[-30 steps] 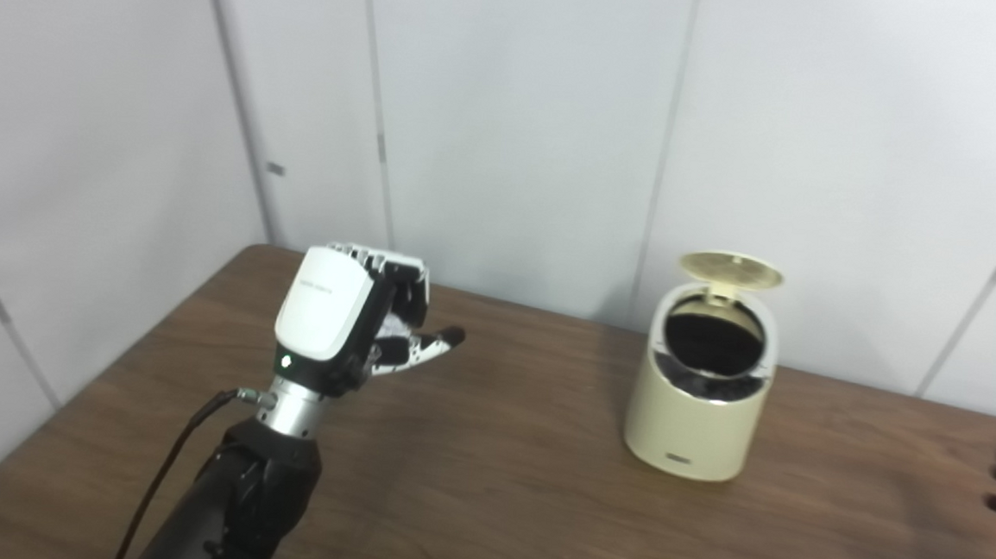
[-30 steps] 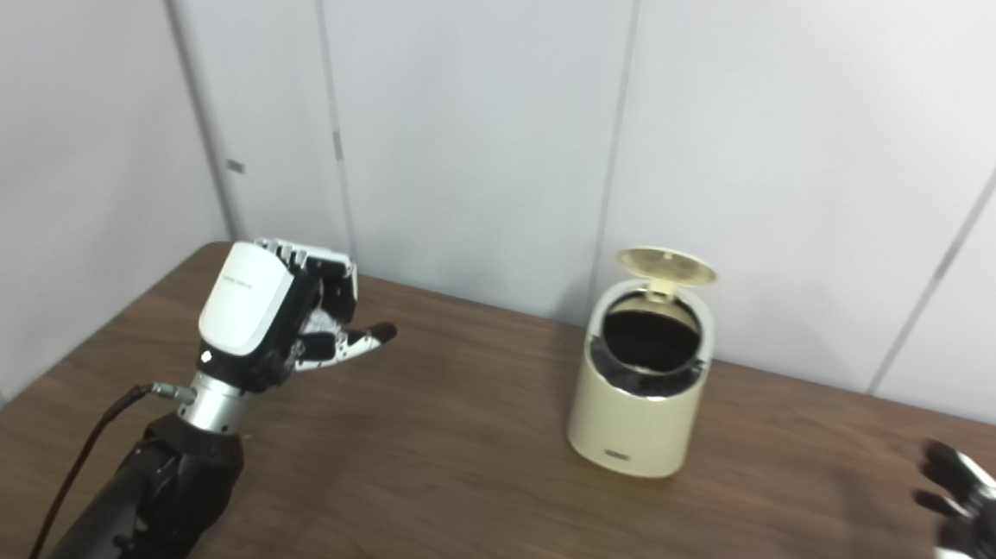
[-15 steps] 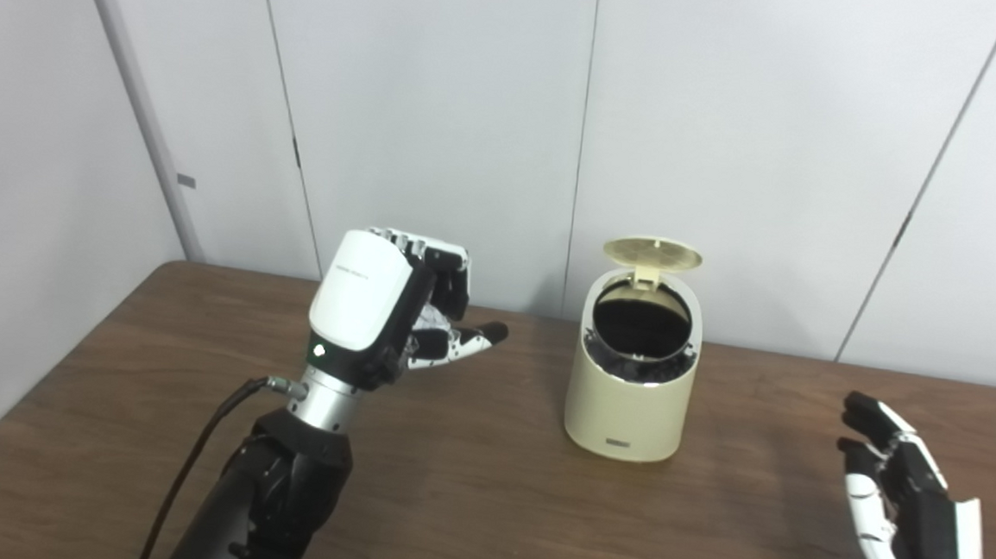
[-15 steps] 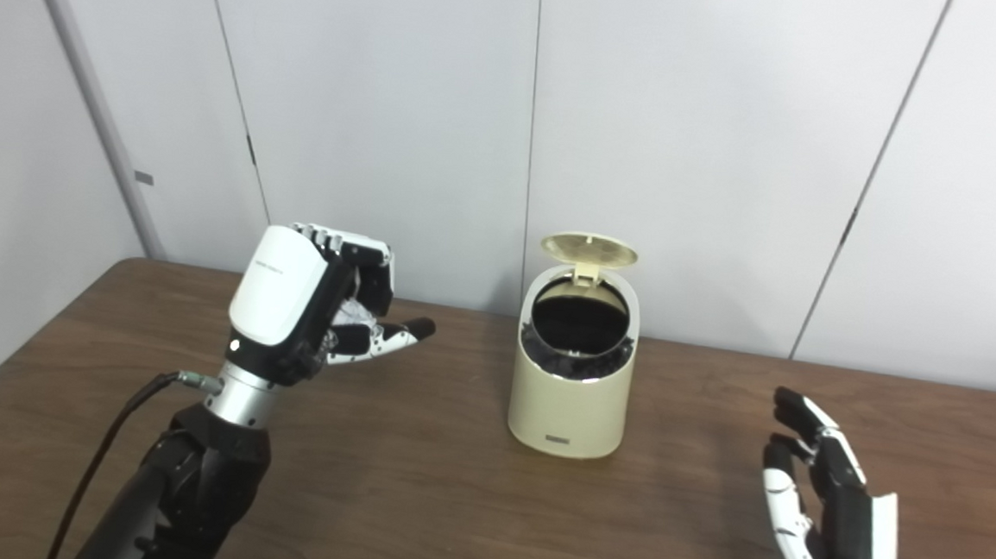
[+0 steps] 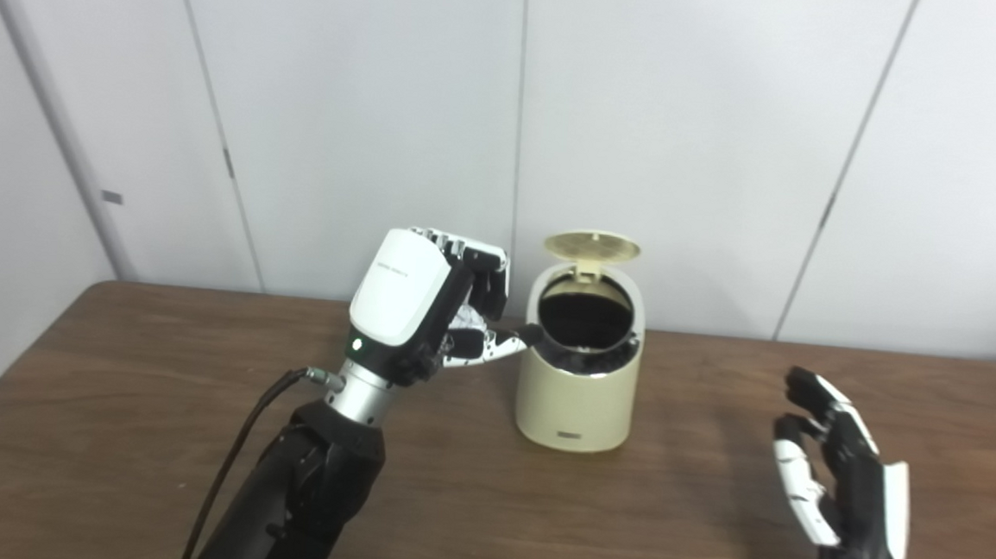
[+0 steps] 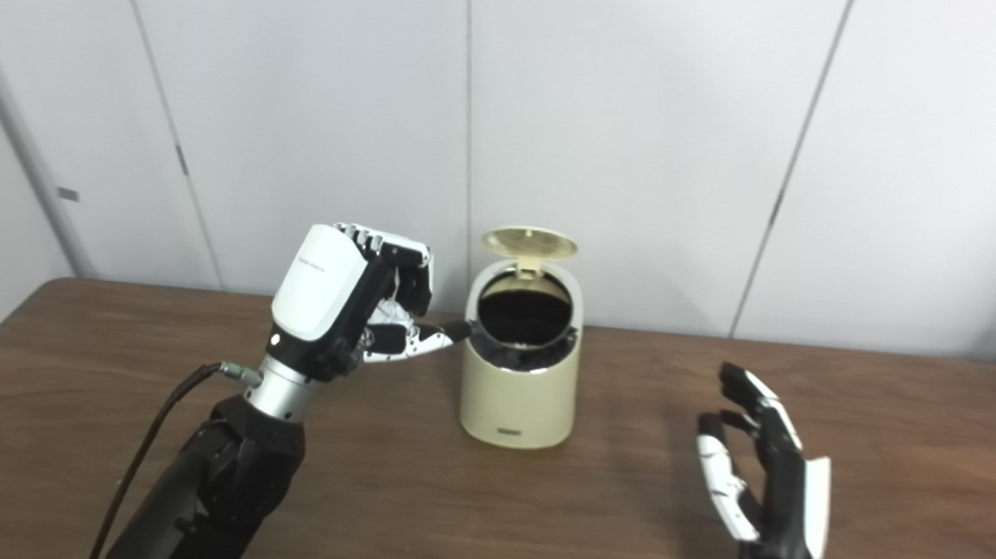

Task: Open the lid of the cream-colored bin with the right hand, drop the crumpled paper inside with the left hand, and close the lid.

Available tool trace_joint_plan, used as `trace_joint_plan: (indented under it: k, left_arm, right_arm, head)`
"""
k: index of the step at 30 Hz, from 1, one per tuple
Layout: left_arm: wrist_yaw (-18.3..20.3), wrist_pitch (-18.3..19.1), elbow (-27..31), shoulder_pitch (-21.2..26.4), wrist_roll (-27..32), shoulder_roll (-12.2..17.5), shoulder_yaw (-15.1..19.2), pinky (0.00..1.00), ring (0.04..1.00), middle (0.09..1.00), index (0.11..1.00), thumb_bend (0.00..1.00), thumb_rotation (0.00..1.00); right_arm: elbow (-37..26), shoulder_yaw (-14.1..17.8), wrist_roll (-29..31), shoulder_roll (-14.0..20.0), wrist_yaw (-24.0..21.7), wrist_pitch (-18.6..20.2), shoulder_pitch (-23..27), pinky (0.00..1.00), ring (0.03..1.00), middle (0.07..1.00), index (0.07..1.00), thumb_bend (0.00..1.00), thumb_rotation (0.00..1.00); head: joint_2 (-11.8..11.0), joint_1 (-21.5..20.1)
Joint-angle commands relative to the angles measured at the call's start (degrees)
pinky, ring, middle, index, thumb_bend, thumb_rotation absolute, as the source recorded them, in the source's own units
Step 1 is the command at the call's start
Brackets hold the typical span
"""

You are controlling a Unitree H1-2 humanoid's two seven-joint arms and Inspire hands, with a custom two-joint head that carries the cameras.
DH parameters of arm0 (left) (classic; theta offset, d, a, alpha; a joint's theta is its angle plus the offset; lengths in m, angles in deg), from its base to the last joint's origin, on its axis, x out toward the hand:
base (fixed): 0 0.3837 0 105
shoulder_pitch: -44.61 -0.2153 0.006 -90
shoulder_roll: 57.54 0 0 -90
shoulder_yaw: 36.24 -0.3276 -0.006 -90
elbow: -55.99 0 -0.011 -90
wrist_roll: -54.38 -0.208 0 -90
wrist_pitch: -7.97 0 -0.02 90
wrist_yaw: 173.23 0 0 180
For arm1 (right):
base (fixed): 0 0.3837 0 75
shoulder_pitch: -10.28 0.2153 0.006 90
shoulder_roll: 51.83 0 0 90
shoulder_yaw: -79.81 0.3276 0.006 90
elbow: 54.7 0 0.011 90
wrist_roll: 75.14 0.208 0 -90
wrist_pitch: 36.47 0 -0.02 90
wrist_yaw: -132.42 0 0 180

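The cream-colored bin (image 5: 578, 397) stands on the brown table (image 5: 110, 394) near the back wall. Its round lid (image 5: 592, 245) is flipped up and the dark inside shows. My left hand (image 5: 427, 310) is raised just left of the bin's rim, fingers curled around the white crumpled paper (image 5: 468, 319), thumb pointing at the bin. The paper is mostly hidden by the fingers; it also shows in the right eye view (image 6: 390, 312). My right hand (image 5: 841, 473) is open and empty, fingers up, well right of the bin and nearer to me.
A white panelled wall (image 5: 688, 136) runs right behind the table. A black cable (image 5: 236, 454) hangs from my left wrist.
The camera has swung right, bringing the right hand into view. My left hand with the paper has moved right, from well left of the bin to just beside its rim.
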Motion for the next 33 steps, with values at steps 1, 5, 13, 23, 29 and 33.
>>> trace_joint_plan:
  k: [1,5,13,23,29,33]
  left_arm:
    - [-2.5,-2.2,-0.2,4.0,0.5,-0.3,-0.4,0.06,0.094,0.148,0.164,0.62,0.0]
    - [-4.7,-4.5,-2.8,6.1,-2.4,-1.3,-2.9,0.05,0.085,0.138,0.154,0.6,0.0]
    - [-13.0,-8.3,-11.8,11.3,-7.2,-3.7,-8.6,0.04,0.077,0.129,0.154,0.62,0.0]
    - [-18.8,-7.6,-23.4,17.5,-9.7,-5.1,-12.5,0.04,0.079,0.13,0.156,0.59,0.0]
    - [-22.6,-8.3,-31.9,21.9,-9.0,-5.4,-14.3,0.04,0.077,0.126,0.144,0.61,0.0]
    - [-23.8,-8.4,-35.7,24.0,-8.0,-5.0,-15.1,0.05,0.084,0.135,0.164,0.63,0.0]
  right_arm:
    - [3.9,-1.8,-2.0,-3.1,1.5,-1.4,-2.3,0.69,0.787,0.788,0.771,0.2,0.63]
    - [3.5,-2.7,-2.9,-4.0,2.4,-0.6,-2.7,0.7,0.794,0.797,0.779,0.2,0.65]
    - [2.2,-3.7,-4.2,-6.0,3.2,0.6,-3.8,0.7,0.795,0.803,0.789,0.22,0.68]
    - [1.8,-4.6,-6.0,-6.4,4.6,1.2,-4.5,0.7,0.789,0.797,0.779,0.22,0.71]
    - [1.3,-5.0,-5.4,-6.3,4.7,1.1,-5.2,0.7,0.793,0.799,0.779,0.22,0.7]
    - [0.6,-5.2,-5.5,-6.1,4.6,1.6,-5.7,0.71,0.792,0.798,0.779,0.22,0.72]
  head:
    - [0.0,-0.8]
    - [-0.1,-2.2]
    - [-0.2,-4.9]
    - [-0.3,-6.0]
    - [-0.3,-5.9]
    - [-0.4,-5.6]
